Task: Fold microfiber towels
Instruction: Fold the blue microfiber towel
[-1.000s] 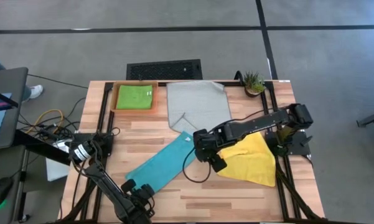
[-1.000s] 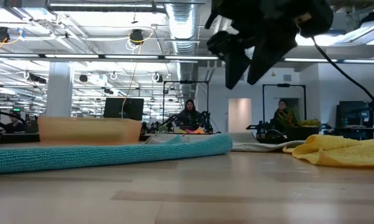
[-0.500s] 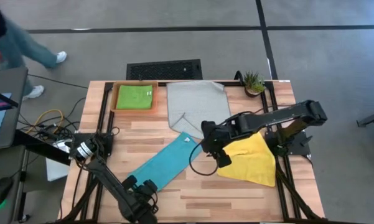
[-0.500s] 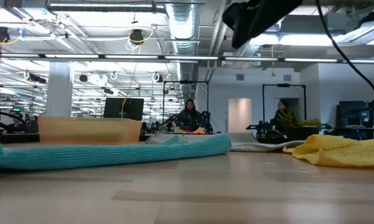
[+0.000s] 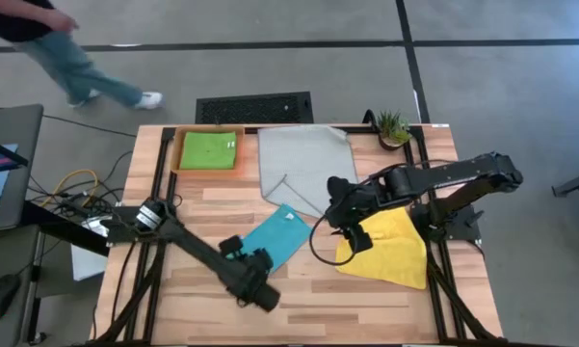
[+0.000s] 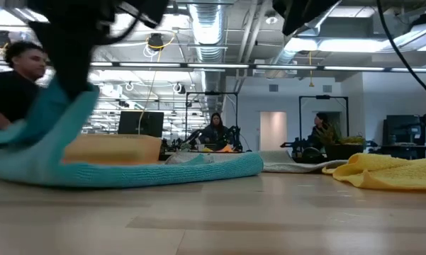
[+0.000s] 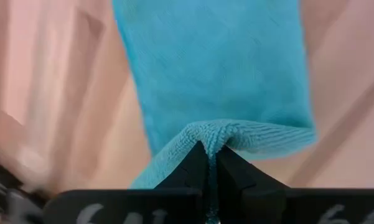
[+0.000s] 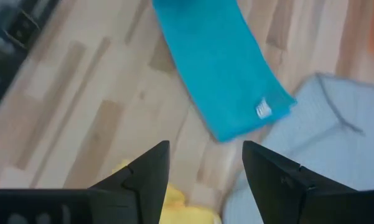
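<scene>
The sky-blue towel (image 5: 277,237) lies as a narrow strip slanting across the middle of the table. Its near-left end is raised (image 6: 60,117). My left gripper (image 5: 237,256) is shut on that end. My right gripper (image 5: 353,235) hangs open above the table between the blue towel and the crumpled yellow towel (image 5: 393,253). Nothing is between its fingers (image 8: 146,177). The pale grey towel (image 5: 303,162) lies spread at the far middle. The lime green towel (image 5: 209,151) lies folded in the orange tray (image 5: 179,154). My left gripper pinches a puckered fold at the blue towel's near-left short end (image 7: 215,134) between its two fingertips (image 7: 196,165). The fingers come steeply from above. That end is lifted clear and slopes down slack (image 6: 42,152). The far end with the tag (image 8: 262,109) lies on the table.
A small potted plant (image 5: 393,127) stands at the far right corner. Black frame rails run along the table's left and right edges (image 5: 156,183). A person (image 5: 58,39) walks past beyond the far left corner. Bare wood (image 5: 366,308) shows along the near edge.
My left gripper has risen and gone toward the table's right and far side with the blue towel's near-left end. That end has lifted off the table and the strip has shortened, while its far end has stayed put. My right gripper has risen and drawn toward the right, still open.
</scene>
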`<state>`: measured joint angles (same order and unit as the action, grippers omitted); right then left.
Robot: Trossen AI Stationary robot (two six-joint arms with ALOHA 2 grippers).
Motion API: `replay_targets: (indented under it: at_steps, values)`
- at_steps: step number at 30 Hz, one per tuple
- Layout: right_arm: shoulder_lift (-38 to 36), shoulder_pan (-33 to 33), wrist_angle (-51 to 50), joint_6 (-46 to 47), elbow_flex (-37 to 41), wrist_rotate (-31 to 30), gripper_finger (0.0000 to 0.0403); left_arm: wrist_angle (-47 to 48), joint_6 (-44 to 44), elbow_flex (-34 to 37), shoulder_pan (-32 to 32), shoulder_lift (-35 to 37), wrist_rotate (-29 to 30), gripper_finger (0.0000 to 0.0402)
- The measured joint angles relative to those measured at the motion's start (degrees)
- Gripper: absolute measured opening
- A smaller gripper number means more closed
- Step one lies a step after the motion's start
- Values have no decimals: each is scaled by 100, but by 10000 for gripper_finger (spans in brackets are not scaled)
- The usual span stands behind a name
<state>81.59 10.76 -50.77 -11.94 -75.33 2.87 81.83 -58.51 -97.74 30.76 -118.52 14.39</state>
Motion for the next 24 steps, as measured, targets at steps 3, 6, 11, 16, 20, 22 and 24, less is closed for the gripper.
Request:
replay_targets:
  at_steps: [3, 6, 11, 16, 20, 22, 24]
  values:
    - [-62, 1, -57, 11, 0, -19, 226, 3, 775, -16, -400, 0, 65, 0]
    - [-112, 2, -107, 57, -15, -14, 226, 21, 1461, -108, -793, 9, 267, 0]
    - [-132, 2, -394, 146, -7, -13, 226, 25, 2298, -379, -1459, 11, 633, 0]
    - [-207, 2, -752, 160, 1, -4, 226, -154, 3068, -678, -2016, 12, 717, 0]
    - [-267, 2, -777, 161, 0, -4, 226, -802, 3770, -692, -2195, 15, 685, 0]
    - [-303, 2, -763, 202, -3, -2, 226, -1070, 4070, -692, -2222, 15, 661, 0]
    - [-323, 2, -785, 302, -2, -1, 226, -1324, 4266, -692, -2251, 14, 694, 0]
